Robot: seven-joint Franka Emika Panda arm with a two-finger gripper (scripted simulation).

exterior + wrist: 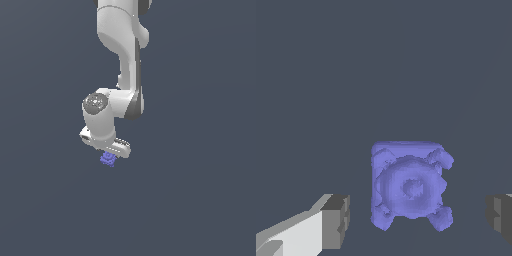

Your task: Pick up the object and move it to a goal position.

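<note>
the white arm (121, 75) comes down from the top of the exterior view, elbow bent, w/ its wrist turned so the end effector (110, 152) points down at the flat dark grey-blue surface (200, 200). right under it, just peeking out below the white hand, sits the object (108, 159), a tiny blue-violet block, way smaller than the hand above it.

from the wrist view you get a much closer look: the object (410, 186) is roughly square, bumpy on top w/ knobby corners and a round ring-shaped centre. it sits between the two fingers, approx in the middle of the gap but a bit nearer one of them. one finger (336, 220) shows its dark grey pad on a white body; the other finger (500, 216) is only a dark sliver at the frame edge. the end effector (417, 218) is spread wide, w/ clear grey surface visible on both sides of the block, so neither pad is touching it.

can't tell from either view whether the fingertips have reached the block's height or hang above it. the block looks flat on the surface, not tilted.
</note>
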